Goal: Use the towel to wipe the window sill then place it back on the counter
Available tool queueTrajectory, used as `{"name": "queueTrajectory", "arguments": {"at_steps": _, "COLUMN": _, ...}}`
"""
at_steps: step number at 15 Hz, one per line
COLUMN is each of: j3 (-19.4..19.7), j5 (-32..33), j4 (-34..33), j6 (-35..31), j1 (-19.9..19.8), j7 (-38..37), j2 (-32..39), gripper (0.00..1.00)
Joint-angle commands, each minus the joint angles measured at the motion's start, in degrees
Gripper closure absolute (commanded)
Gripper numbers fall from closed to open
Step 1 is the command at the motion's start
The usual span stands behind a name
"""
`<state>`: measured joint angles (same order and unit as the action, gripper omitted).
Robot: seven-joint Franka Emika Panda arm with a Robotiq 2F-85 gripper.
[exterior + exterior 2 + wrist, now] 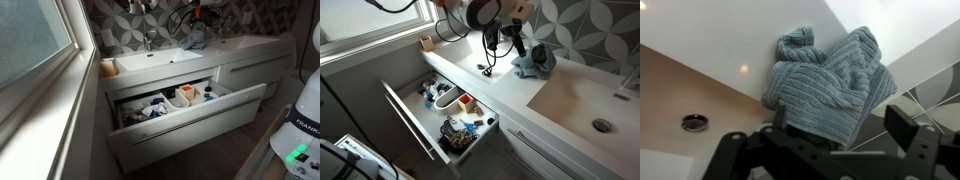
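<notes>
1. The long white counter [470, 82] has a sink [575, 100] in it.
2. The window sill [55, 110] runs along the glass.
3. A drawer [190, 110] under the counter is pulled out.
4. The grey-blue towel [830, 85] lies bunched up on the counter beside the sink.
5. The gripper [818, 132] hangs over the towel, jaws wide apart, holding nothing.
6. A small tan block [108, 67] sits by the window.

Home bathroom: white vanity counter [250, 45], basin [155, 60], chrome faucet [148, 41], patterned wall tiles [110, 25], open toiletry drawer [200, 120]
</notes>
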<state>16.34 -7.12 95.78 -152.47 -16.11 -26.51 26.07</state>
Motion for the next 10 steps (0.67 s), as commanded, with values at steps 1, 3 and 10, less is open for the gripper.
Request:
{"name": "queueTrajectory", "arguments": {"at_steps": 1, "j3": 0.9, "j5": -0.7, "j4": -1.5, "j6": -1.2, "j1": 0.2, "j7": 0.5, "j2": 1.9, "gripper": 0.00}}
{"name": "queueTrajectory", "arguments": {"at_steps": 3, "j3": 1.4, "j5": -0.6, "j4": -3.5, "j6": -2.5, "j1": 0.0, "j7": 0.5, "j2": 4.2, "gripper": 0.00}}
{"name": "queueTrajectory", "arguments": {"at_steps": 10, "j3": 6.4, "j5": 3.7, "j4": -7.8, "j6": -3.7, "j1": 2.3, "j7": -2.9, "j2": 10.3, "gripper": 0.00}}
